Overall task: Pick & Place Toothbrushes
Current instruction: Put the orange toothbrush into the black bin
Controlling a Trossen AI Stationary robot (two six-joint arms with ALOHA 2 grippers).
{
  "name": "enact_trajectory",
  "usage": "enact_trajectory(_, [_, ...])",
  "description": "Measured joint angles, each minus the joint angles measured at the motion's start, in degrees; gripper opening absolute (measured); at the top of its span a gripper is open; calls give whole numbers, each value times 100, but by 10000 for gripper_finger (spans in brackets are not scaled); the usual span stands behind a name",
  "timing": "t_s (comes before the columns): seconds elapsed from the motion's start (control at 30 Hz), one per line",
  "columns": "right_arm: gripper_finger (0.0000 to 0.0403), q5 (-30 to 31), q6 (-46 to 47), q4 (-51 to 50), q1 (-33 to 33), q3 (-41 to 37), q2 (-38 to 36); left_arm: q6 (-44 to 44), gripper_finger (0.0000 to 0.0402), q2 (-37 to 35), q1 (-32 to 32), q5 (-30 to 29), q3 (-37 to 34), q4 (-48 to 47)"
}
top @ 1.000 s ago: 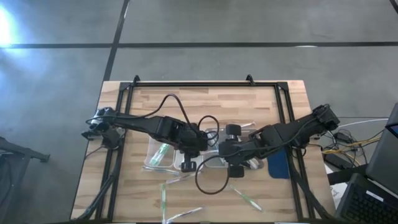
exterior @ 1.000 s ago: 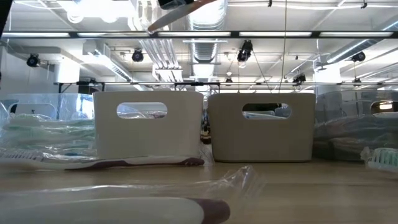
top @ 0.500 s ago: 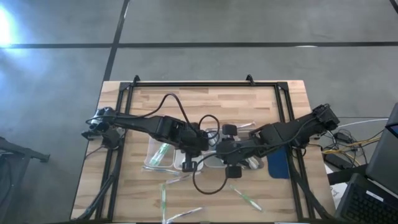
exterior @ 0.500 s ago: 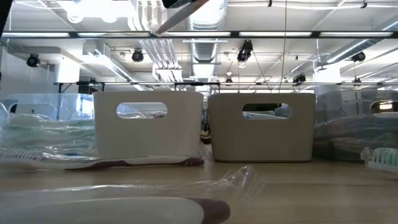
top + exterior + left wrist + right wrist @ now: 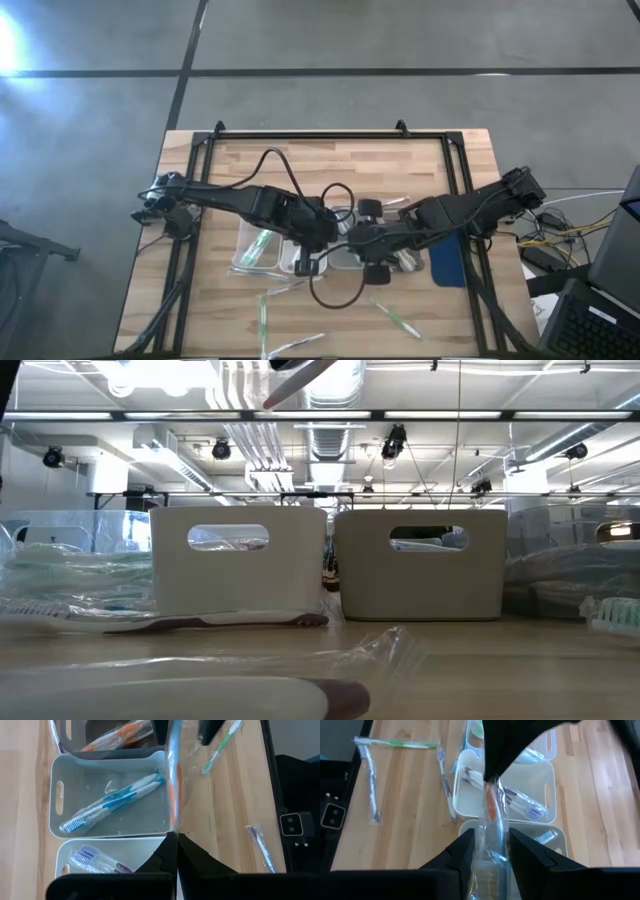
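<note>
A clear-wrapped toothbrush with an orange handle is held up over the white bins between the two arms. It also shows in the right wrist view, and its end pokes in at the top of the low view. My left gripper is shut on one end of it. My right gripper is open at the other end, one finger on each side of the wrapper. Blue toothbrushes lie in one bin, purple ones in the neighbouring bin. My left gripper pinches the end of the wrapped toothbrush between its two fingertips. The toothbrush runs straight on from the fingers, in line with them. It is lifted clear above the bins.
White bins stand mid-table under both grippers, with handle cut-outs in the low view. Loose wrapped toothbrushes lie near the table's near edge and beside the bins. A blue object sits at the right.
My right gripper has hardly moved beside my left gripper, and its fingers stand around the toothbrush's free end. In the low view the toothbrush's end has shifted right and slightly up.
</note>
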Motion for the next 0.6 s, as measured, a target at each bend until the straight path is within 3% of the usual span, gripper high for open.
enact_trajectory(0.33, [20,37,-18,-62,-14,-2,0,48,2,0,-7,24,2,13])
enact_trajectory(0.6, [16,20,-4,-56,-13,-4,0,10,8,0,-7,58,0,0])
